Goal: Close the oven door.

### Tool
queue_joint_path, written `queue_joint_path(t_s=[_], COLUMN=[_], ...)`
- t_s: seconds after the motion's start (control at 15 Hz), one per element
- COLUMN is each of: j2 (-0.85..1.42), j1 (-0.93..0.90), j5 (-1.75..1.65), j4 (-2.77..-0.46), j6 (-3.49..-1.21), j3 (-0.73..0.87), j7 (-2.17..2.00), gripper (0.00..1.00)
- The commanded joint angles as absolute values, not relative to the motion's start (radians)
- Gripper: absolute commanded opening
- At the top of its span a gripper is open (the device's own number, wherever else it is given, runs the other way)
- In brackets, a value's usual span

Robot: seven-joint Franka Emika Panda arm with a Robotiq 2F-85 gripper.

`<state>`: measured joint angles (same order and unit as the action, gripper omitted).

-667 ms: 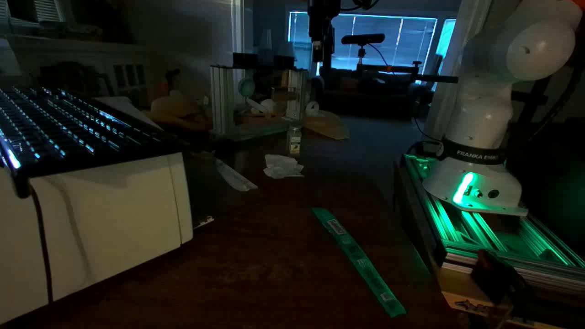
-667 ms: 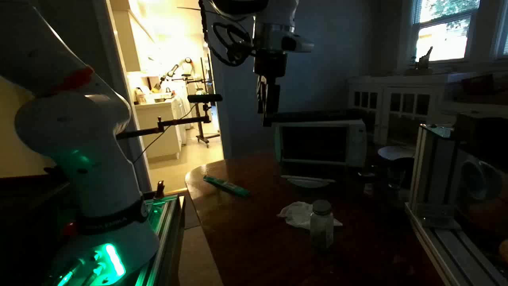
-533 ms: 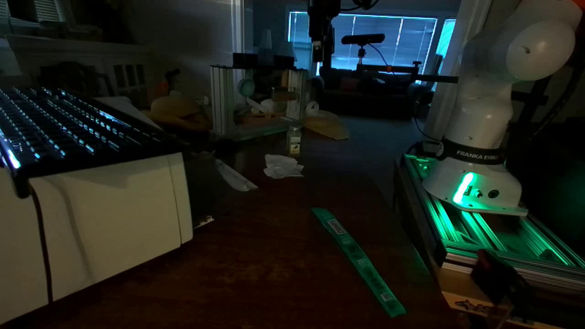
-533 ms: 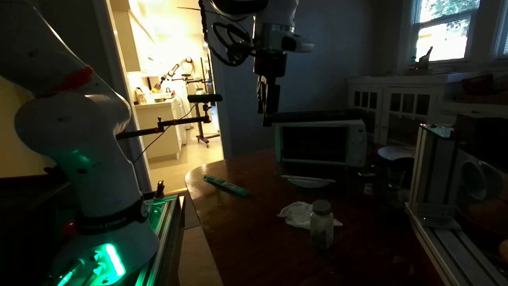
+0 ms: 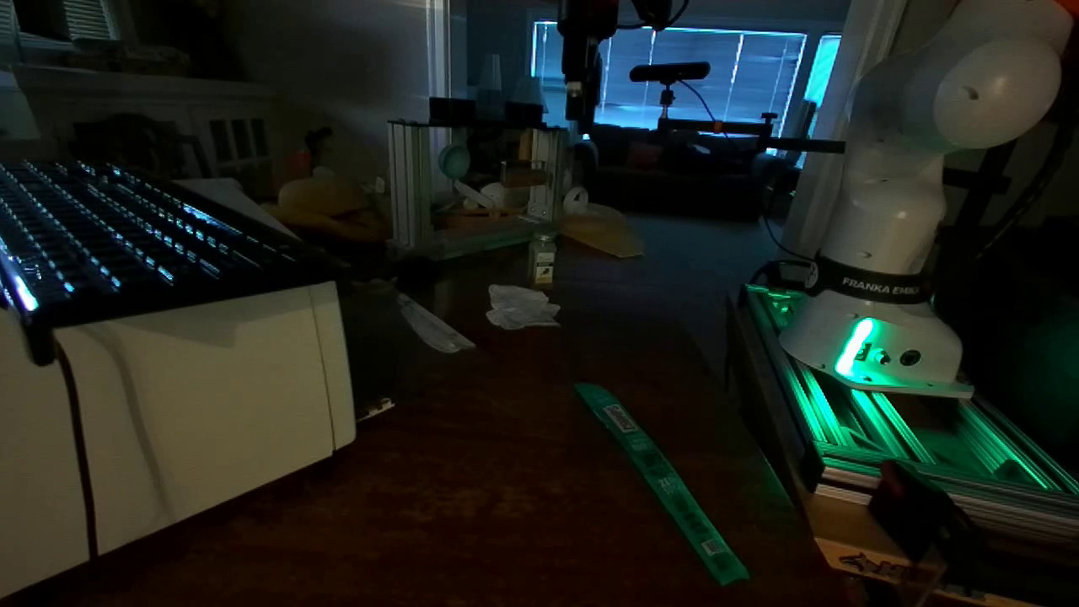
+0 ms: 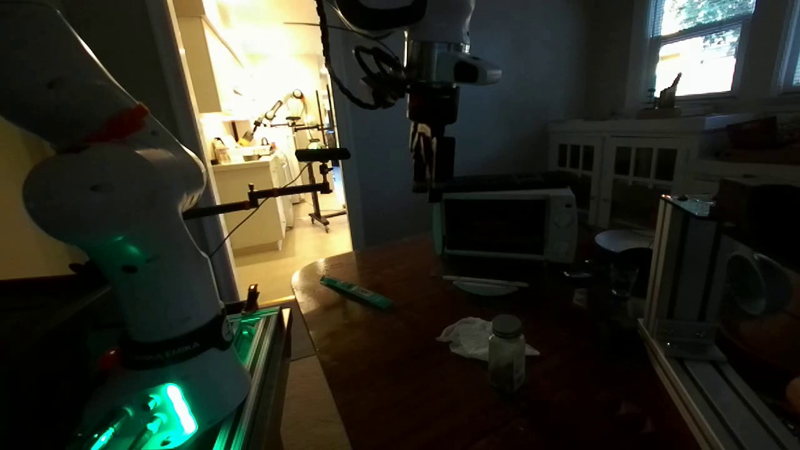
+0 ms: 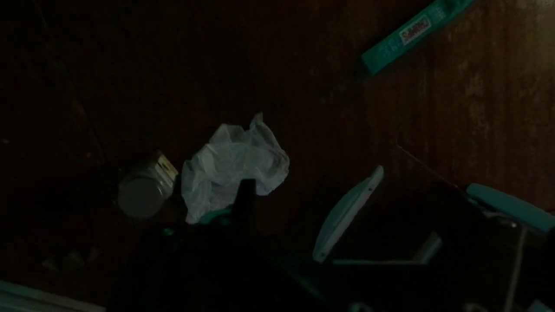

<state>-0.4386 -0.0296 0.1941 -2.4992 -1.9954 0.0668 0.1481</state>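
Observation:
The oven (image 6: 559, 228) is a small pale box, seen front-on in an exterior view and side-on in an exterior view (image 5: 211, 405). The oven door is folded down, open. Its dark glass is hard to make out, but its pale curved handle edge (image 6: 485, 285) lies low in front of the oven. That edge also shows in an exterior view (image 5: 432, 324) and the wrist view (image 7: 347, 216). My gripper (image 6: 427, 192) points down, touching nothing visible, level with the oven's top-left corner in the picture; it also shows dark (image 5: 579, 122). One finger (image 7: 246, 195) is discernible in the wrist view; its opening is unclear.
A glass jar (image 6: 507, 356) stands beside crumpled white paper (image 6: 465, 337). A long green strip (image 6: 356, 292) lies on the table. A dark ridged item (image 5: 143, 228) rests on the oven. A metal frame (image 6: 684, 275) stands to one side. Light is very dim.
My gripper has shifted slightly to the right in one exterior view and slightly left and down in the other. The oven, its open door and the table items have not moved.

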Motion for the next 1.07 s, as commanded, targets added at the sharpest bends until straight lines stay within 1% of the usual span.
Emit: queue_joint_path(t_s=[0.0, 0.27, 0.4, 0.53, 0.67, 0.73, 0.87, 1.0], j2=[-0.314, -0.177, -0.112, -0.037, 0.016, -0.054, -0.004, 0.013], j1=[-0.062, -0.111, -0.122, -0.106, -0.093, -0.076, -0.072, -0.069], j5=[0.240, 0.359, 0.430, 0.390, 0.377, 0.384, 0.380, 0.380], j4=[-2.496, -2.462, -2.432, -2.405, -2.401, -2.429, -2.416, -2.406], j6=[-2.179, -2.325, -2.351, -2.405, -2.555, -2.470, -2.539, -2.548], j3=[0.120, 0.157, 0.146, 0.108, 0.069, 0.069, 0.044, 0.038], j7=[0.396, 0.699, 0.847, 0.933, 0.914, 0.897, 0.895, 0.897], gripper=[1.00, 1.00, 1.00, 1.00, 1.00, 1.00, 1.00, 1.00])
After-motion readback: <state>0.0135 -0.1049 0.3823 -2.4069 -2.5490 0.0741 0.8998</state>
